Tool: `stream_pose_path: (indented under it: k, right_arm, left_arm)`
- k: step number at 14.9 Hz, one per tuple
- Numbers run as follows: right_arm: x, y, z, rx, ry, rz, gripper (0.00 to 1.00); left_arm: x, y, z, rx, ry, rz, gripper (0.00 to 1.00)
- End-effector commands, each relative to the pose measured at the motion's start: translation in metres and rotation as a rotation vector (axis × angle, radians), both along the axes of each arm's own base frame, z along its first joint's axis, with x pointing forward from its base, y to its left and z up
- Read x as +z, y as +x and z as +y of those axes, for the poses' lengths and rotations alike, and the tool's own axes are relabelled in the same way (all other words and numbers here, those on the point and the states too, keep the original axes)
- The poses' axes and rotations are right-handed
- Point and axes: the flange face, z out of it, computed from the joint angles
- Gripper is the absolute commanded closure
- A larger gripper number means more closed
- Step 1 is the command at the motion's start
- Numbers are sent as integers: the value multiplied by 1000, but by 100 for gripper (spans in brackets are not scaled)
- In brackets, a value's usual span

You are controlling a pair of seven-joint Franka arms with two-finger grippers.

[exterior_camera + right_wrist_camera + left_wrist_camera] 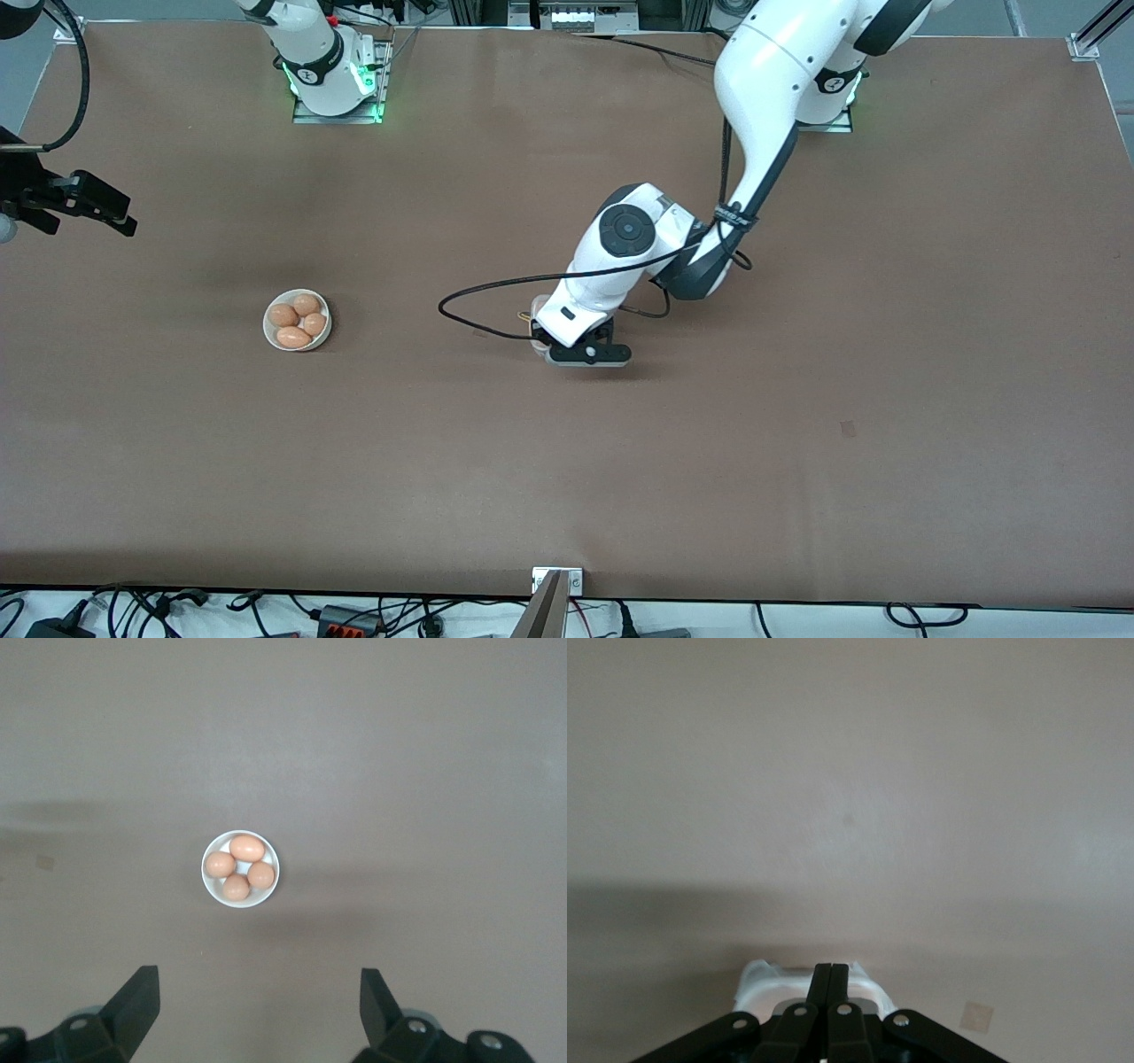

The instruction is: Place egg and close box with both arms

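Observation:
The clear-plastic box (537, 310) sits mid-table, mostly hidden under my left hand. In the left wrist view its pale plastic rim (757, 983) shows just under the fingertips. My left gripper (586, 353) is shut, fingers pressed together, held above the box (831, 970). What lies in the box is hidden. Several tan-brown eggs (306, 304) lie in a round white bowl (267, 321) toward the right arm's end of the table. My right gripper (89, 206) is open and empty, held high; its wrist view looks down on the bowl (205, 870) and eggs (247, 848) between the fingertips (260, 992).
A black cable (469, 297) from the left arm loops over the table beside the box, toward the bowl. A small pale tape mark (976, 1017) lies on the brown tabletop near the box.

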Motion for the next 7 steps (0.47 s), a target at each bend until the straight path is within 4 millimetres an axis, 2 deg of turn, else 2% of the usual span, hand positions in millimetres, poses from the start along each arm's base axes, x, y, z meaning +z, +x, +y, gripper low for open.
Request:
stream_pose_path:
  k: [1, 3, 4, 7]
  right_arm:
    - [5, -5, 0, 11, -6, 13, 0]
    - [4, -5, 1, 16, -6, 15, 0]
    - [5, -5, 2, 16, -6, 12, 0]
    - [8, -4, 3, 9, -10, -2, 0]
  left_arm:
    - [68, 17, 50, 13, 64, 31, 100]
    - [107, 27, 91, 25, 106, 67, 100]
    - [132, 36, 118, 54, 109, 64, 100]
    - [172, 50, 187, 103, 146, 101, 100]
